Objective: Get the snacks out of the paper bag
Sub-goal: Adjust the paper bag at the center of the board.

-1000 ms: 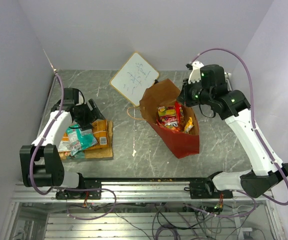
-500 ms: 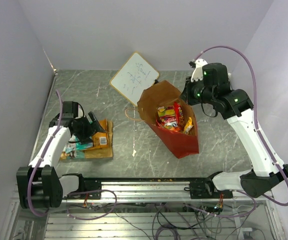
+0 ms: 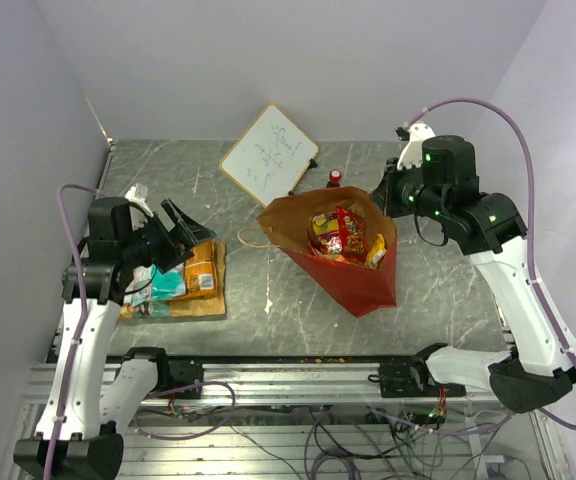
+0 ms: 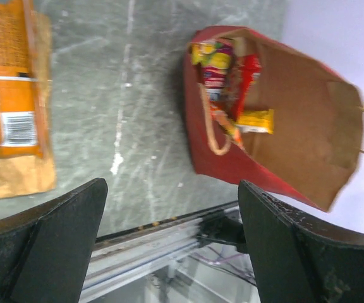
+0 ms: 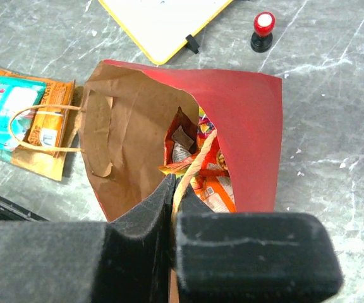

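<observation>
Far left, some snacks (image 3: pixel 183 278) lie in a flat overlapping heap on the table (image 3: pixel 268 250): orange, teal and tan packets. The left gripper (image 4: pixel 170 184) hangs above the heap's right side, jaws spread wide with nothing between them. Further right at the back lies the whiteboard (image 3: pixel 268 152), with a small red-capped object (image 3: pixel 334 178) beside it. The paper bag (image 3: pixel 363 285) sits tilted with its mouth open, and red, yellow and orange packets (image 3: pixel 340 235) are inside. The right gripper (image 5: pixel 172 189) is at the mouth's rim, clenched on the bag's thin handle (image 5: pixel 196 159).
</observation>
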`<action>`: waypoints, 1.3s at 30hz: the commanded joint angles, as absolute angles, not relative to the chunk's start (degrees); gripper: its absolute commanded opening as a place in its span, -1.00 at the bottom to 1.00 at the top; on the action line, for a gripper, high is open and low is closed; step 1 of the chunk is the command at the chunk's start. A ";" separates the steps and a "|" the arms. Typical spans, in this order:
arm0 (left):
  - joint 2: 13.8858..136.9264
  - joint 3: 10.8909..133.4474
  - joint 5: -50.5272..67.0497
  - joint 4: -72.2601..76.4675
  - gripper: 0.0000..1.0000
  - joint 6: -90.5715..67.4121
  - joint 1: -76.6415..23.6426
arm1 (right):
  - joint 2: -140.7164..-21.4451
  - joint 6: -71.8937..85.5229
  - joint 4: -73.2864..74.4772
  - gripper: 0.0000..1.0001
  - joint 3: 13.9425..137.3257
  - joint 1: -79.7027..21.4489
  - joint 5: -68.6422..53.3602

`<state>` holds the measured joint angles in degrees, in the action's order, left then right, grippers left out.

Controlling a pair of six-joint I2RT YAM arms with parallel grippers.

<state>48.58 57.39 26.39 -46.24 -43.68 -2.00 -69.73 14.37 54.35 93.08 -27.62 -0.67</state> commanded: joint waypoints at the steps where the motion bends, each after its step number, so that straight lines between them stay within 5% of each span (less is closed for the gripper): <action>1: 45.62 55.19 35.82 -38.49 0.92 -54.94 -2.52 | -67.38 16.36 51.13 -1.00 92.85 -27.95 0.60; 6: 44.63 49.68 38.52 -23.15 0.92 -66.18 -3.09 | -66.52 17.87 49.46 -1.00 93.08 -27.95 -0.17; 21: 64.50 62.27 15.87 -41.05 0.84 -62.74 -22.53 | -66.47 18.06 44.92 -1.00 89.93 -27.95 -5.54; 32: 74.87 62.08 20.53 -36.30 0.69 -54.68 -24.79 | -66.08 22.86 43.63 -1.00 85.92 -27.95 -1.47; 37: 82.59 70.45 24.71 -35.39 0.31 -51.38 -25.09 | -68.98 20.84 47.39 -1.00 90.25 -27.95 1.11; 39: 83.94 73.13 25.10 -36.45 -0.12 -49.85 -25.14 | -69.50 19.47 48.36 -1.00 91.85 -27.95 3.31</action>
<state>82.94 67.05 21.67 -38.17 -54.39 -24.64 -68.64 21.41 47.44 88.05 -27.64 -0.80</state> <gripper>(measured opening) 0.584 0.005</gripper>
